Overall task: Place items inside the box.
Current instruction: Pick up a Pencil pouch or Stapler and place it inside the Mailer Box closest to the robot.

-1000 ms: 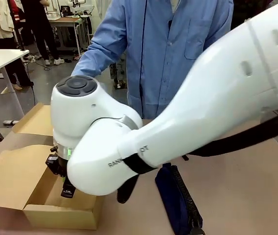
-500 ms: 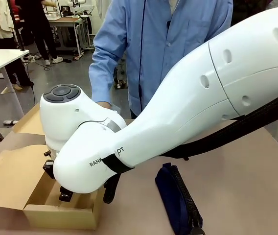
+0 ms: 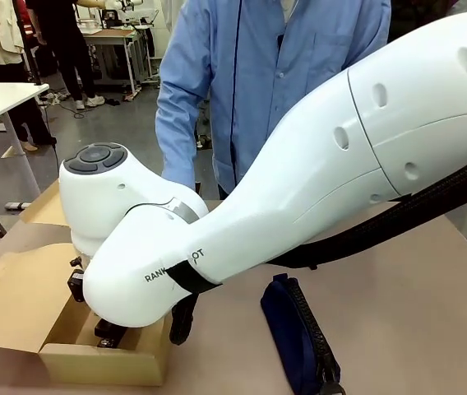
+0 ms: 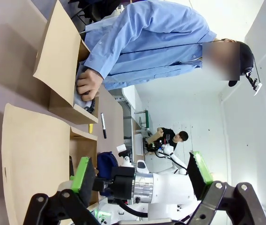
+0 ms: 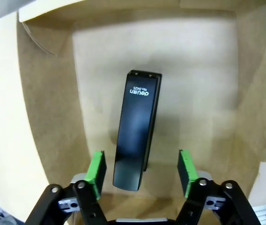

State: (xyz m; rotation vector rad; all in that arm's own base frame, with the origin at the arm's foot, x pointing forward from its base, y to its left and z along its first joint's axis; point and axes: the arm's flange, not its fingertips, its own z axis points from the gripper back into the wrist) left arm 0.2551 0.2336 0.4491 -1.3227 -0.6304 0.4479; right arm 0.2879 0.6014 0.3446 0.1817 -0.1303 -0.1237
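Right tool (image 5: 141, 162) is spread apart over the stiff black stapler (image 5: 136, 129) in the cardboard box (image 5: 53, 117). The navy pencil pouch (image 3: 295, 337) at the box's 3 o'clock looks floppy, so I'd pinch it mid-body.

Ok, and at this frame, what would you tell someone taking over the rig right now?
Right gripper: open, down inside the box, pads either side of the black stapler with a gap on both sides.
Left gripper: open, empty, held away from the box.
Person's hand: resting at the box's edge.
Done: the stapler lies flat on the box floor.
Left: the navy pouch, the yellow utility knife and the marker pen lie on the table outside the box. Lift the right arm clear first.
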